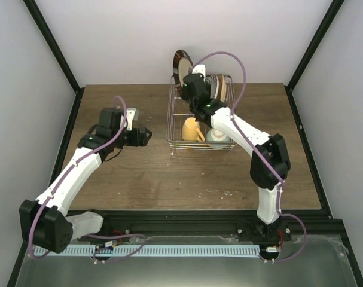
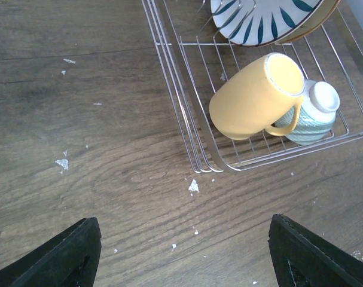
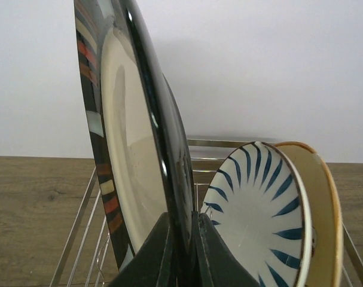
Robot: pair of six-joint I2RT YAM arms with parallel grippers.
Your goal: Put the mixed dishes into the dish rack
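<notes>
Pinching the dark-rimmed plate [image 3: 130, 167] at its lower edge, my right gripper [image 3: 184, 239] has one finger pressed against each face. The plate stands on edge, slightly tilted, over the far left part of the dish rack [image 1: 171, 128]. I cannot tell whether its bottom rim touches the wires. Just to its right in the wrist view, a white plate with blue strokes [image 3: 256, 209] and the orange-cream plate [image 3: 322, 215] stand upright in the rack, close together. At the near end of the rack, the yellow mug [image 2: 253, 98] stands upside down. The pale-teal bowl [image 2: 316, 113] sits upside down right against the mug's handle. My left gripper [image 2: 187, 257] hovers over the wooden table [image 1: 139, 179], left of the rack, with its fingers [image 2: 67, 257] spread wide.
</notes>
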